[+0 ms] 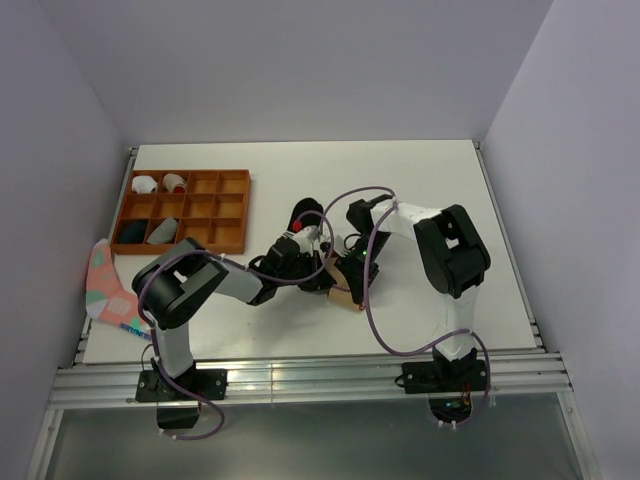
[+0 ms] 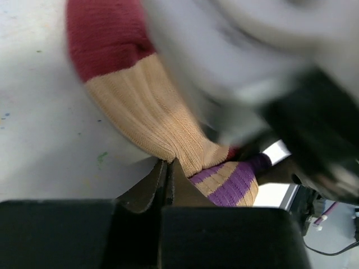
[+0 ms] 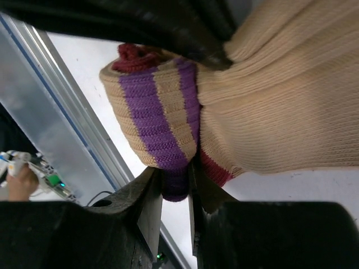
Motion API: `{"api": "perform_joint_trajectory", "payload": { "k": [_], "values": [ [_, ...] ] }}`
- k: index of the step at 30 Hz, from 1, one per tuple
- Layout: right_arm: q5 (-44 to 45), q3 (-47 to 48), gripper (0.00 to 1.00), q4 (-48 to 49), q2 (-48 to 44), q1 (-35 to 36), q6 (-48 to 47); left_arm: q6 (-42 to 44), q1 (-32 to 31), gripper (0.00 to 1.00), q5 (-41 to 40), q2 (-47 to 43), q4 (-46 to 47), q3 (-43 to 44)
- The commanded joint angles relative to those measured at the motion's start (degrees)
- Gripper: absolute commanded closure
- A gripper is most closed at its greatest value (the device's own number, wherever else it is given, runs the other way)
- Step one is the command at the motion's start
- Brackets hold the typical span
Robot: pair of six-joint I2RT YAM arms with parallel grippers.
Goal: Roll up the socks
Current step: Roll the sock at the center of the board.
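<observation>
both reach inward, low — left pincer (image 2: 168,168), right pincer (image 3: 175,182) clamp tan sock (image 2: 146,106)

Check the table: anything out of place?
The pink sock with teal spots lies across the left edge of the table, partly off the surface, near the wooden tray. Nothing else stands out: the left hand and right hand both pinch the tan sock.
</observation>
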Motion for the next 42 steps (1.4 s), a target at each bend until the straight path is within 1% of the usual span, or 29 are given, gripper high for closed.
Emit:
{"api": "perform_joint_trajectory", "payload": {
  "k": [1, 4, 5, 7, 8, 10, 11, 12, 14, 16, 19, 23, 26, 28, 30, 37, 42],
  "values": [
    [6.9, 1.6, 1.0, 10.2, 2.3, -0.3, 3.5, 3.9, -2.2, 1.0, 0.0, -0.7, -3.4, -1.4],
    [8.9, 0.8, 1.0, 12.4, 2.3, -0.3, 5.4, 4.8, -2.3, 1.0, -1.3, -1.4, -4.1, -1.9],
    [10.3, 0.4, 1.0, 13.0, 2.4, -0.4, 5.7, 5.3, -2.3, 0.98, -3.1, -2.4, -4.5, -2.2],
    [11.0, 0.1, 1.0, 13.6, 2.5, -0.4, 6.1, 6.2, -2.4, 0.93, -4.7, -3.9, -5.0, -3.5],
    [11.2, -0.3, 1.0, 13.9, 2.5, -0.4, 6.1, 6.6, -2.4, 0.87, -6.0, -5.8, -4.9, -3.9],
    [11.9, -0.5, 1.0, 14.3, 2.7, -0.5, 6.5, 7.9, -2.4, 0.81, -7.5, -8.6, -5.1, -5.0],
    [11.9, -0.4, 1.0, 14.3, 2.8, -0.6, 6.5, 8.2, -2.4, 0.73, -8.4, -9.5, -6.1, -5.2],
    [12.2, -0.5, 1.0, 14.4, 2.7, -0.6, 6.6, 9.0, -2.4, 0.72, -10.9, -10.6, -6.7, -5.4],
    [12.2, -0.4, 1.0, 14.3, 2.8, -0.6, 6.7, 9.6, -2.4, 0.66, -13.1, -13.9, -8.7, -5.7],
    [12.1, -0.5, 1.0, 14.3, 2.7, -0.6, 6.5, 11.0, -2.4, 0.65, -15.4, -17.3, -9.3, -6.5],
    [11.8, -0.5, 1.0, 13.9, 2.9, -0.6, 6.1, 14.2, -2.5, 0.59, -14.1, -21.4, -10.0, -7.1],
    [12.2, -0.1, 1.0, 13.3, 3.2, -0.5, 6.0, 21.8, -4.1, 0.47, -9.3, -24.8, -11.0, -6.4],
    [12.4, 0.8, 1.0, 12.2, 3.7, -0.6, 5.9, 26.0, -6.3, 0.45, -8.3, -23.7, -16.5, -1.6],
    [12.4, 1.7, 1.0, 11.5, 4.1, -0.6, 5.9, 27.8, -7.5, 0.45, -8.4, -21.5, -19.9, 0.3],
    [12.8, 2.5, 1.0, 11.1, 4.5, -0.6, 6.0, 29.2, -8.3, 0.44, -9.0, -20.0, -21.1, 2.4],
    [12.4, 3.6, 1.0, 9.9, 5.4, -0.5, 5.9, 30.1, -8.6, 0.4, -10.5, -16.2, -17.5, 3.2],
    [12.3, 3.7, 1.0, 9.6, 5.3, -0.5, 5.8, 30.5, -8.6, 0.39, -9.6, -13.9, -16.1, 3.7]
  ]
}}
